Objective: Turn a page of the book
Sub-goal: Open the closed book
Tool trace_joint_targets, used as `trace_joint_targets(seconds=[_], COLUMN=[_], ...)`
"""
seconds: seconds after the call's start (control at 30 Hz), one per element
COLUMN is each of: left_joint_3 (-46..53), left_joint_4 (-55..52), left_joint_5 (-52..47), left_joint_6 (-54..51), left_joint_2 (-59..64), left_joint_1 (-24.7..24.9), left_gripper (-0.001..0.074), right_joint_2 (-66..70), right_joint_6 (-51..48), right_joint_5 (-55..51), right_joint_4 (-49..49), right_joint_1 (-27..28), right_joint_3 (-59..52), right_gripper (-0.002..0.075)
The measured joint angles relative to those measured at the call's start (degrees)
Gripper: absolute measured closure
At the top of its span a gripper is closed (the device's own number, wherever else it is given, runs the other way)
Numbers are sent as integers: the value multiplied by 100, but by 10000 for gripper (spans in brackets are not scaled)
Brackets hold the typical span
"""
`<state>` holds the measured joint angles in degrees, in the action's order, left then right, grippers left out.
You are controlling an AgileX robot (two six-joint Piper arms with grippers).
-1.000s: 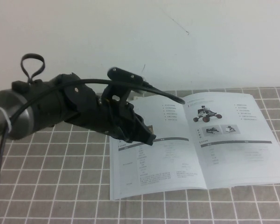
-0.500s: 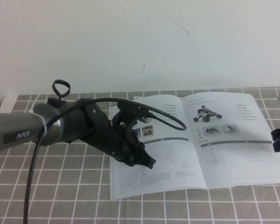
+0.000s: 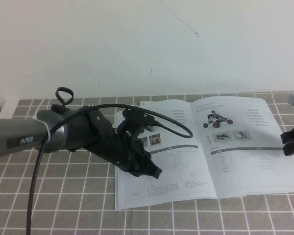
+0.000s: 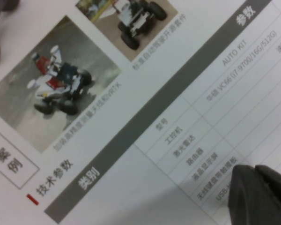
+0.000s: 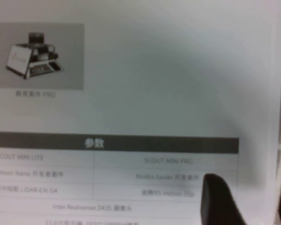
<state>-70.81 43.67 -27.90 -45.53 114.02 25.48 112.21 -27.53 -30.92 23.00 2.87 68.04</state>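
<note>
An open book (image 3: 206, 152) lies flat on a grid-patterned tablecloth (image 3: 49, 205). Compared with half a second earlier, the right gripper (image 3: 290, 142) has crept slightly further in over the book's outer right edge, its fingers (image 5: 218, 199) spread and empty above the page (image 3: 245, 147) showing a dark rover. The left gripper (image 3: 154, 172) hovers over the left-hand sheet, barely shifted; its fingers are closed. Bare cloth surrounds the book's near and left edges.

The left claw (image 3: 156, 172) hides part of the book (image 3: 186, 161); the right claw (image 3: 290, 142) is perhaps edge-cropped.
</note>
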Motion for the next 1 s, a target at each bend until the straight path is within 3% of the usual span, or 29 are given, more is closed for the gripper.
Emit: trace_joint_targets(seconds=[1.0], left_joint_3=[0], left_joint_4=[104], left_joint_5=[-34], left_joint_6=[-23], left_joint_2=[37], left_joint_1=[-11], left_gripper=[739], right_joint_2=[262], right_joint_6=[-259], right_joint_5=[43], right_joint_4=[361], right_joint_1=[11], right_joint_3=[23], right_gripper=[444])
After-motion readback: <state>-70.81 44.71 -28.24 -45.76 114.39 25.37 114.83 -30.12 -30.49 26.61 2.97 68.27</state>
